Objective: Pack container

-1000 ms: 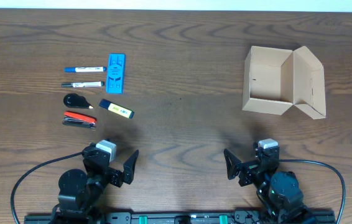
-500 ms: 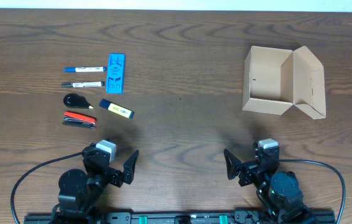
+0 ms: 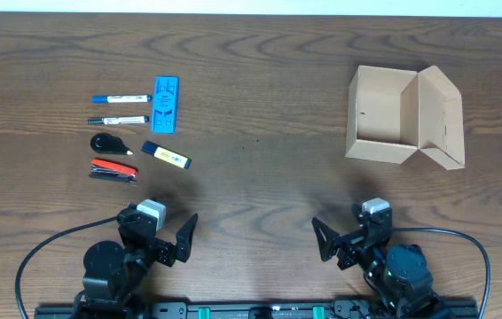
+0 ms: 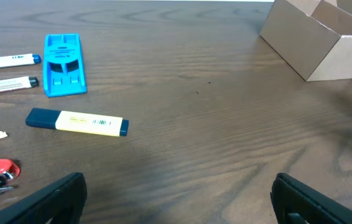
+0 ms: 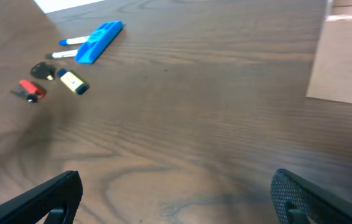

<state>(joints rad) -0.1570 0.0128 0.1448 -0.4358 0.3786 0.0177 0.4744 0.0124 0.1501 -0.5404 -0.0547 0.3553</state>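
The container [image 3: 384,111] is a tan cardboard box, open, its flap lid folded out to the right, at the right back of the table. It also shows in the left wrist view [image 4: 316,43] and the right wrist view [image 5: 344,59]. At the left lie two white markers [image 3: 120,98], [image 3: 118,120], a blue flat case [image 3: 165,104], a yellow highlighter [image 3: 166,155], a black object [image 3: 109,143] and a red tool [image 3: 112,169]. My left gripper [image 3: 184,239] is open and empty near the front edge. My right gripper [image 3: 326,241] is open and empty there too.
The wooden table [image 3: 260,177] spreads between the items at the left and the box at the right. Black cables [image 3: 47,248] loop from both wrists outward to the front edge.
My right gripper has turned and shifted slightly to the left. The left arm and all objects have not moved.
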